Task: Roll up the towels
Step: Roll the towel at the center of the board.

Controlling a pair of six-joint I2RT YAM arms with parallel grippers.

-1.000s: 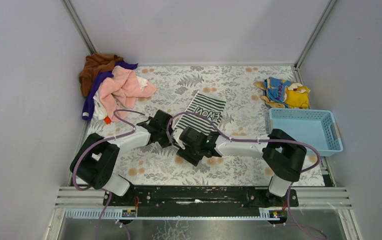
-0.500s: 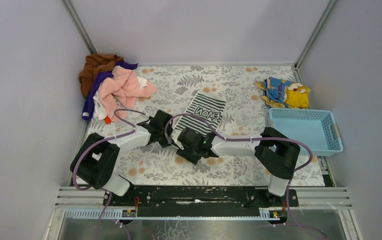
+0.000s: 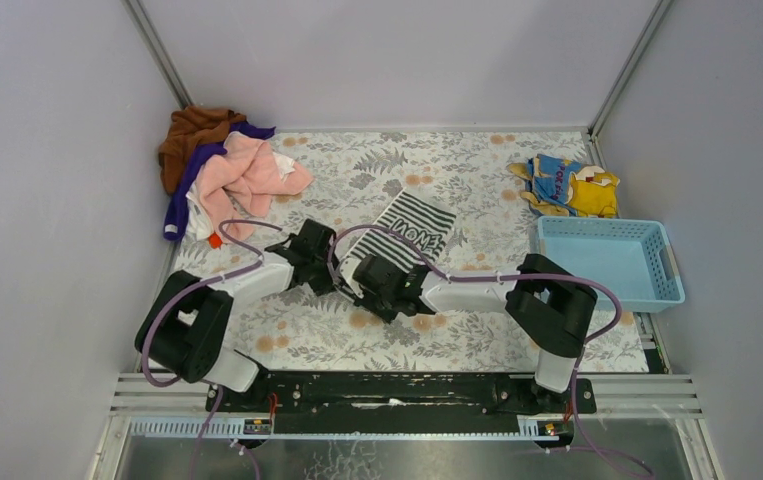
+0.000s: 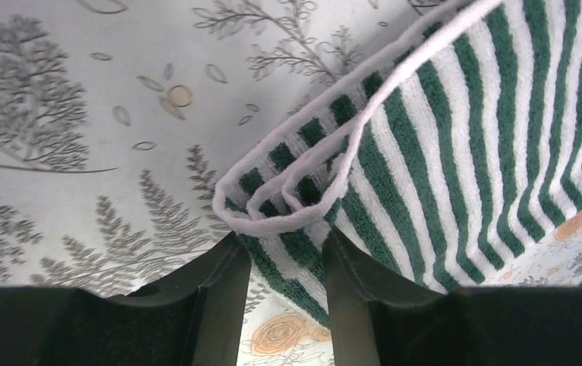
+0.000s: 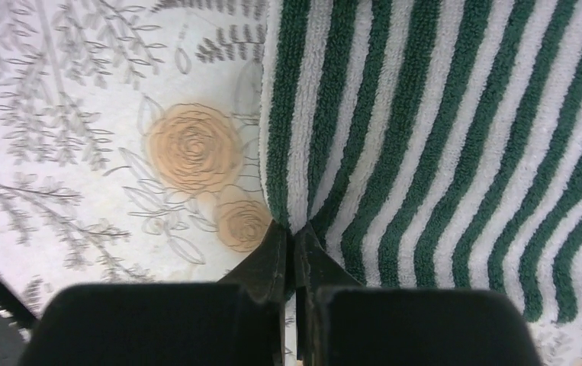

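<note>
We have both grippers on the near end of the green-and-white striped towel [image 3: 412,225], mid-table on the floral table cover [image 3: 477,160].

Left gripper [image 4: 284,255]: jaws partly closed, with the towel's near-left corner clamped between them. White hem folds are bunched up just above the fingers [image 4: 223,290], and we count several layers in the pinch.

Right gripper [image 5: 291,240]: jaws almost fully closed, only a sliver of gap, pinching a thin fold of the towel's near edge. We see an orange rose print just to the left of the tips.

In the top view the two wrists sit close together at the towel's near end. The far end lies flat, angled toward far-right, with dark lettering across it.

Elsewhere we have a heap of brown, purple and pink towels [image 3: 227,165] in the far-left corner, a blue-and-yellow cloth [image 3: 567,185] far right, and a light blue basket [image 3: 607,262] just in front of it at the right edge.
</note>
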